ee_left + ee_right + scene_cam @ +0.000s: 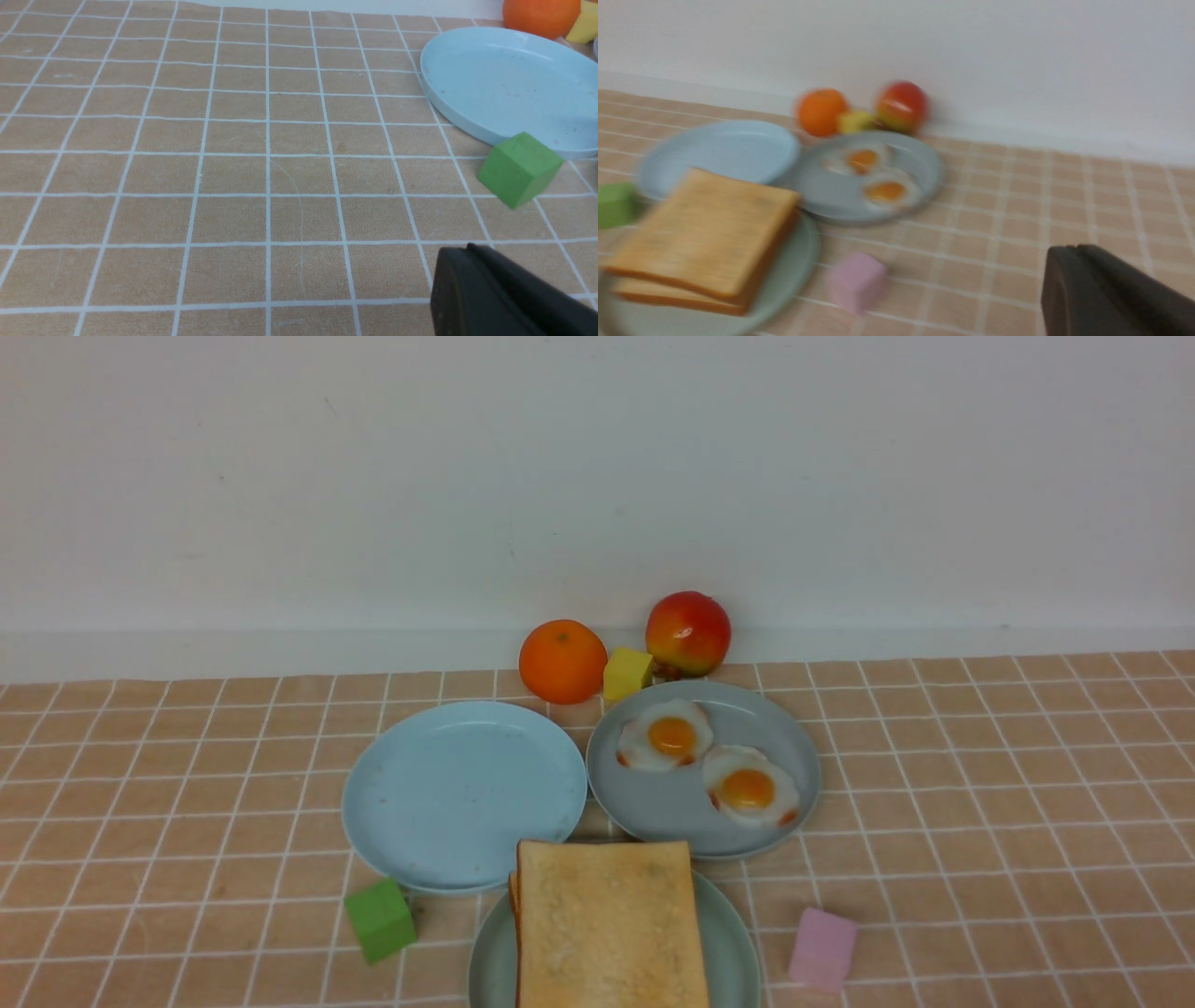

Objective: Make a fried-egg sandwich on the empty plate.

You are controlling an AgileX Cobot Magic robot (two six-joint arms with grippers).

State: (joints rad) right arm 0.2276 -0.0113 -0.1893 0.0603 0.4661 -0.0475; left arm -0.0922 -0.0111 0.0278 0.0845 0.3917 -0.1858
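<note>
Fried-egg sandwich: two square golden toast slices with darker brown crusts lay stacked on the pale mint-green plate at the near middle of the table; no egg showed between them in any view, so I judged the filling present only because two eggs, not three, remained elsewhere.
Grey-blue plate: sat just beyond the sandwich, its near rim almost under the toast's far edge, and carried two fried eggs side by side.
Light blue plate: bare, beside the grey-blue one, its near rim close to the mint-green plate.
Main risk: the top slice looked slightly offset from the lower one in the right wrist view; a brush from an arm passing low could slide it off, since nothing held the stack together.
Second risk: the plates were crowded, so a nudge to one could shift the plate under the sandwich.
Small hazards: the green cube and the pink cube flanked the plate and could be knocked into it.
Right gripper: only a dark edge showed, blurred; whether its jaws were spread or pressed together could not be told.
Left gripper: likewise a dark corner over bare cloth, well apart from the sandwich; jaws shut.
</note>
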